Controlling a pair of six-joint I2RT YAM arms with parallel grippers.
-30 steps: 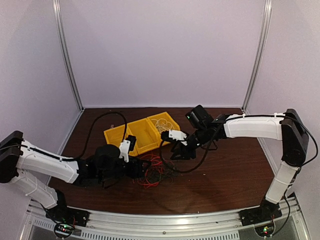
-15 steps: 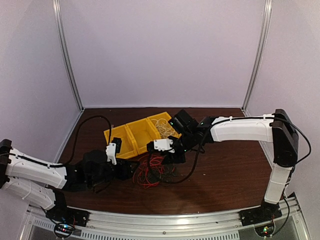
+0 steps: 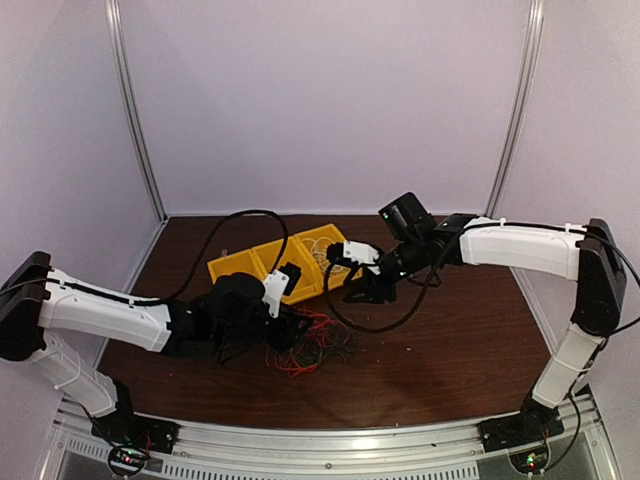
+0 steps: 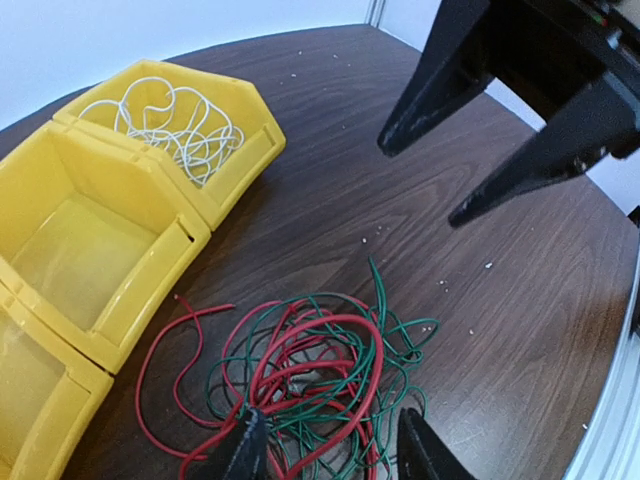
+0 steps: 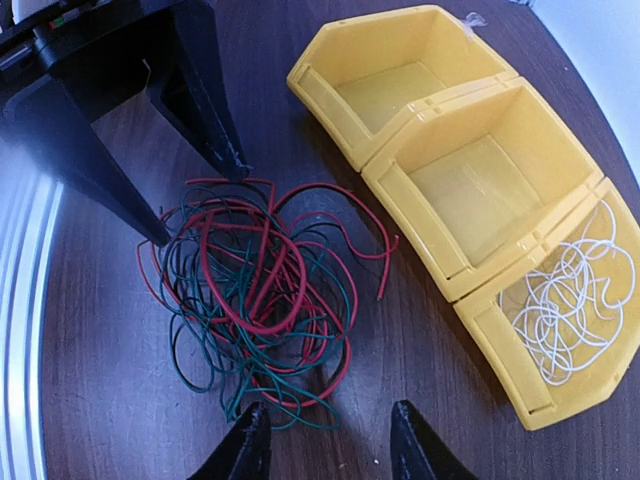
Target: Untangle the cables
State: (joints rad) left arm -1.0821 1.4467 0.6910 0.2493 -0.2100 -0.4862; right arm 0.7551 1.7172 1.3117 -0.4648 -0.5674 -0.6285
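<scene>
A tangle of red and dark green cables [image 3: 308,343] lies on the brown table in front of the yellow bins; it shows in the left wrist view [image 4: 315,375] and the right wrist view [image 5: 250,290]. A bundle of white cable [image 5: 570,295] lies in the end bin, also in the left wrist view [image 4: 170,120]. My left gripper [image 3: 292,325] is open, jaws over the near side of the tangle [image 4: 330,450], holding nothing. My right gripper [image 3: 357,292] is open and empty, above the table at the tangle's far right edge [image 5: 325,445].
A row of three joined yellow bins [image 3: 225,270] stands behind the tangle; the two bins nearest the left [image 5: 480,185] hold nothing. Black arm cables [image 3: 225,232] [image 3: 390,318] loop over the table behind the bins and below the right arm. White walls enclose the table.
The right gripper has drawn back up and right from the tangle. The left gripper has moved right, up to the tangle's near side. The tangle stays on the table.
</scene>
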